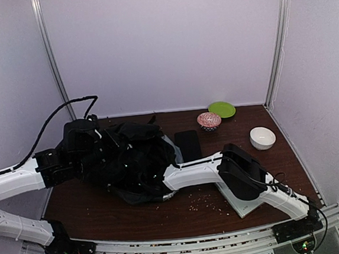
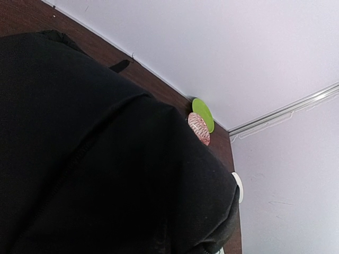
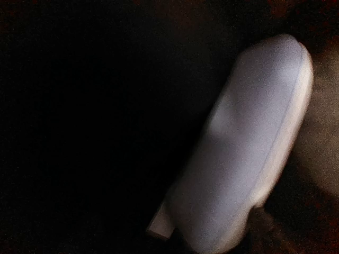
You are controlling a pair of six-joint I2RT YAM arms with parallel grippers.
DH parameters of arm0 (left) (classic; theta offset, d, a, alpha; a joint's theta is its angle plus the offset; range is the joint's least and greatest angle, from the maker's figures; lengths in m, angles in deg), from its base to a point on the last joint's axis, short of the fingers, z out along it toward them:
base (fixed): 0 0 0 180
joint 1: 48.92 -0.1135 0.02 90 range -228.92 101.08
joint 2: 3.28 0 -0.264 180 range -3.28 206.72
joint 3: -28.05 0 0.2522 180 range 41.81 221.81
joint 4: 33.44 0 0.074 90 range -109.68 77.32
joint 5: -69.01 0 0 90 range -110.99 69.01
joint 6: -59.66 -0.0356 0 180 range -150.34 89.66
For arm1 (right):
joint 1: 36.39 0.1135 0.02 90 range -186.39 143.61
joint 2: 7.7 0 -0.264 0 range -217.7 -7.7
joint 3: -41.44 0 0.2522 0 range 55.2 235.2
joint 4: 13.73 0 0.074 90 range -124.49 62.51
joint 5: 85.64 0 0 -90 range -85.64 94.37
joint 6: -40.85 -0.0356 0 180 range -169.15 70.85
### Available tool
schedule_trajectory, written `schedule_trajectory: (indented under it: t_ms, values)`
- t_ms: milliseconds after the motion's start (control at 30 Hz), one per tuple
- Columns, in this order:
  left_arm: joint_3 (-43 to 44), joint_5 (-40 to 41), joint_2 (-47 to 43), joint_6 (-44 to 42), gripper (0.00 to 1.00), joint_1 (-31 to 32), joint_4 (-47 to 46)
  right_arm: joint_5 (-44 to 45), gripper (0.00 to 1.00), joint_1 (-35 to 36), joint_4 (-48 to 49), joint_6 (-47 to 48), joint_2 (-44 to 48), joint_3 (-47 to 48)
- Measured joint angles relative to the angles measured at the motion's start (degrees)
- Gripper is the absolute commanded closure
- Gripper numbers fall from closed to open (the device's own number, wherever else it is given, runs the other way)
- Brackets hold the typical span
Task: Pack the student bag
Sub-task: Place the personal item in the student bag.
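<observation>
The student bag [image 1: 131, 160] is big, black and floppy, and it lies right up against the left gripper [image 1: 86, 139]. Its long side runs away from that gripper across the table [image 1: 106, 218], toward the right arm [image 1: 197, 171]. The end by the left gripper sits a bit farther back, and the other end sits a bit closer to the front. The left gripper is squeezed tight at the bag's end. Black cloth hides its fingers, so I cannot tell if it pinches any cloth. The right arm goes into the bag at the end far from the left gripper. The right gripper is hidden inside the bag, so I cannot tell if it is spread or squeezed. Its camera sees only dark and a blurry white rounded thing [image 3: 249, 143] very close in front. A flat black case [image 1: 187, 144] lies just behind the right arm, beside the bag. Past the bag, far from the left gripper, are a pink bowl [image 1: 209, 120], a green plate [image 1: 222, 109] and a white bowl [image 1: 262, 137]. A white flat board [image 1: 243, 207] lies under the right arm's elbow.
</observation>
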Motion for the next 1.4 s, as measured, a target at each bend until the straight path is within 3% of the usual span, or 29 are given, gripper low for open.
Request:
schedule_trajectory:
  t_ms: [167,433,867,1167,1400]
  values:
    - [-0.9,2.1,-3.9,-0.1,1.00,0.7,0.7,-2.4,0.01,-0.6,0.8,2.3,2.5,-4.0]
    - [-1.6,5.2,-11.8,-1.8,1.00,-0.9,4.7,-5.2,0.01,-0.6,0.9,6.8,19.2,-20.5]
    - [-4.8,1.0,-14.4,-3.3,1.00,-0.9,7.5,-8.5,0.01,-0.6,4.3,9.3,29.8,-37.2]
    - [-5.0,-4.3,-13.9,-4.0,1.00,-2.7,4.0,-8.1,0.00,-0.7,0.8,12.2,32.8,-37.6]
    - [-5.0,-8.2,-13.2,-4.6,1.00,-4.4,1.7,-9.0,0.02,-1.6,5.6,6.6,31.8,-39.6]
